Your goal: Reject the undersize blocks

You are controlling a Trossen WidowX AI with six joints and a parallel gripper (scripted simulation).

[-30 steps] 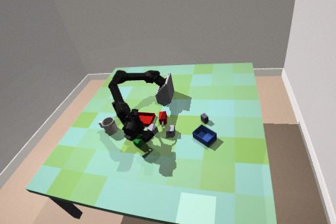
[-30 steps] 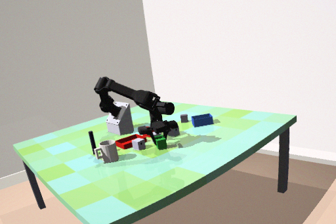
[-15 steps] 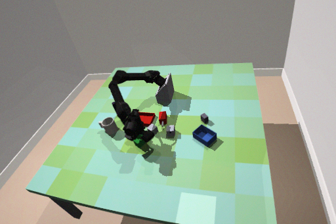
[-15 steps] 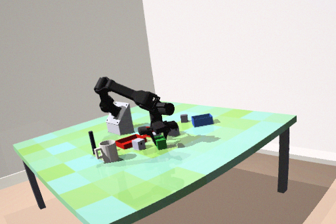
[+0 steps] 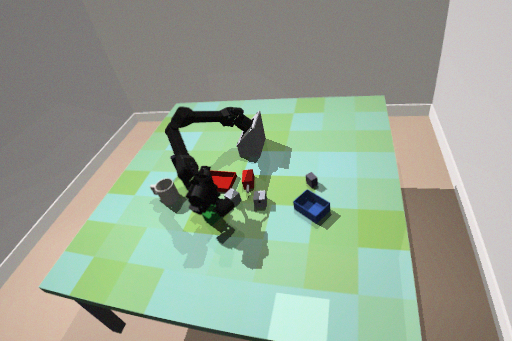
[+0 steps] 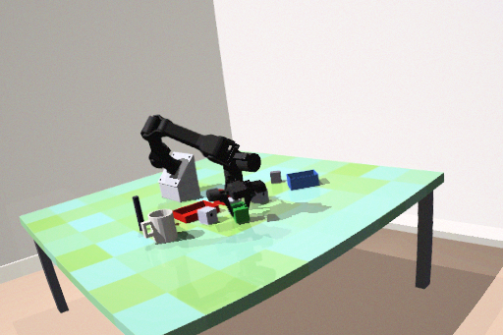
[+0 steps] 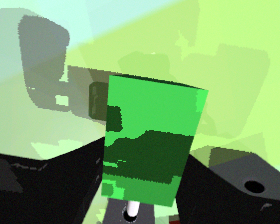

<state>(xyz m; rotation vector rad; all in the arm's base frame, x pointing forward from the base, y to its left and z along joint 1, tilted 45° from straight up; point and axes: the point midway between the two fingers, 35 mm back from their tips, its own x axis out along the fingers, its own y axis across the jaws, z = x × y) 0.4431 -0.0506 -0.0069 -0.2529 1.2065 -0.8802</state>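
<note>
"How far along is it?"

"Partway at best. The end effector (image 5: 214, 211) (image 6: 239, 204) (image 7: 143, 141) is clenched on the green gauge (image 5: 210, 213) (image 6: 241, 214) (image 7: 153, 117), low over the worktop (image 5: 332, 262) (image 6: 319, 223) (image 7: 236, 30), left of centre in the top view."

"Testing a hole?"

"Possibly. At the bottom of the wrist view its pale pin (image 7: 133, 208) meets a dark bore, but I can't tell whether it goes in."

"Any rejects?"

"None shows in the visible part of the red tray (image 5: 225, 181) (image 6: 185, 217), though the arm covers some of it. Three blocks stand outside: the near one (image 5: 231, 196) (image 6: 207, 215) beside that tray, the middle one (image 5: 259, 200) (image 6: 261, 197) and the far one (image 5: 312, 180) (image 6: 275, 177) by the blue tray (image 5: 320, 214) (image 6: 303, 181)."

"Left to do?"

"Finish any gauging, reject whatever proves undersize, set the gauge down, withdraw. Which blocks passed, I can't say."
</note>
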